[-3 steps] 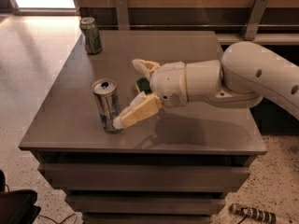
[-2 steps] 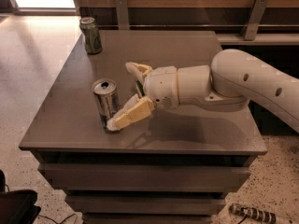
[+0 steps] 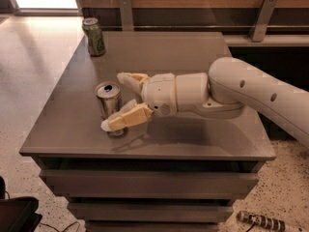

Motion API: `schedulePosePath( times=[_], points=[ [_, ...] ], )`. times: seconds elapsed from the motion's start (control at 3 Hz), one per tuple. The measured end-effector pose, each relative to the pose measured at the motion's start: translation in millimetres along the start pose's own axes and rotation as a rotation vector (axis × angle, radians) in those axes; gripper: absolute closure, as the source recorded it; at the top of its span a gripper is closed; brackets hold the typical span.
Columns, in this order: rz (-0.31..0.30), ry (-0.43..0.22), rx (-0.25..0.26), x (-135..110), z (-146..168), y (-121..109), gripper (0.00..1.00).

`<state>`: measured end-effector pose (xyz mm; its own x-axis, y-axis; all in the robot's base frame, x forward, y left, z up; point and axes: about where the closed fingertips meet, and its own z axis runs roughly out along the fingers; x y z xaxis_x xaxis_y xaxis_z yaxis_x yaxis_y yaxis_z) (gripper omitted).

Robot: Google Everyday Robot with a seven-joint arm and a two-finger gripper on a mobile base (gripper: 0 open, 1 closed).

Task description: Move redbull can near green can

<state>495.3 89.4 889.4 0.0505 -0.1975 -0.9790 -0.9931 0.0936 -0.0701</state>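
The redbull can (image 3: 108, 103), slim and silver with a shiny top, stands upright near the front left of the grey table (image 3: 193, 52). The green can (image 3: 94, 36) stands upright at the table's far left corner, well apart from it. My gripper (image 3: 112, 100) reaches in from the right on a white arm (image 3: 251, 93). Its cream fingers are open, one behind the redbull can and one (image 3: 126, 119) in front of it. The near finger is not yet touching the can.
A wooden wall with a rail and two metal brackets (image 3: 260, 17) runs behind the table. The table's left and front edges drop to a speckled floor. A small striped object (image 3: 260, 221) lies on the floor at the lower right.
The arm has moved left, so the fingers now sit on both sides of the redbull can. Neither can has moved.
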Motion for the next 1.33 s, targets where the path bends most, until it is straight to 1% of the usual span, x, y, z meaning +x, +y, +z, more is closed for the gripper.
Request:
schedulePosePath(
  times=[1.0,1.33],
  points=[
    [-0.007,0.0,-0.012,-4.0,5.5,4.0,0.88],
    [-0.009,0.0,-0.015,-5.2,7.0,5.2,1.0]
  ],
)
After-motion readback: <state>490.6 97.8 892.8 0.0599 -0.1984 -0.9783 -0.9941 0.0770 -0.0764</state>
